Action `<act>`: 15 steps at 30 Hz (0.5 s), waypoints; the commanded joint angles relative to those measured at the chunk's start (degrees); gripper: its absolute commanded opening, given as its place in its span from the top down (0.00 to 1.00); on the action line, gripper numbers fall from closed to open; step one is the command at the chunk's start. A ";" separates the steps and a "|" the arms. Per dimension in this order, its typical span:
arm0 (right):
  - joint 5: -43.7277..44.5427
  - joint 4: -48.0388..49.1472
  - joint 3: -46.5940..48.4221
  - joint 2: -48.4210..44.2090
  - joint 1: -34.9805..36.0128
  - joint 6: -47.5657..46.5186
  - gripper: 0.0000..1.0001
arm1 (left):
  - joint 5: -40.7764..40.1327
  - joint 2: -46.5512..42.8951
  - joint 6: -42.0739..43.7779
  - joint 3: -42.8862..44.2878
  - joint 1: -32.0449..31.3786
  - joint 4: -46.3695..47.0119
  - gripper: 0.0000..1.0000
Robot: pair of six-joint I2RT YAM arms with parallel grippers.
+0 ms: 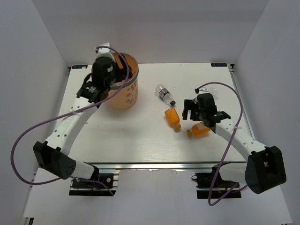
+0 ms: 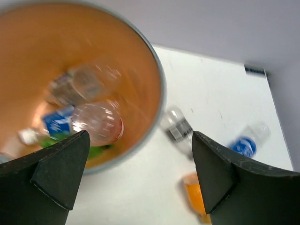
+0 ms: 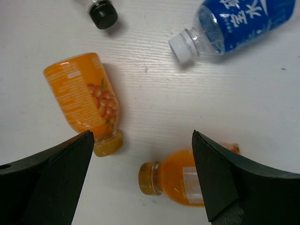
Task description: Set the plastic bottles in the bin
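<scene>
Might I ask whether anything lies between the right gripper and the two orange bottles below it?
Nothing visible does. The right gripper is open above one orange bottle and the other orange bottle, both lying uncovered.

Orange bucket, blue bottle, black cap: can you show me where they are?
orange bucket [image 1: 125, 97], top view, on its outer side wall.
blue bottle [image 3: 243, 21], right wrist view, on its label.
black cap [image 3: 103, 14], right wrist view, on its middle.

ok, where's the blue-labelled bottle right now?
Blue-labelled bottle lies on the table, right side, outside the bin; upper right in the right wrist view, beyond the two orange bottles.
</scene>
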 commanded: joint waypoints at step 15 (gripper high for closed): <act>12.81 -4.80 -3.66 -15.72 -4.37 4.14 0.11 | 13.31 24.72 -11.87 -2.18 -19.89 0.82 0.02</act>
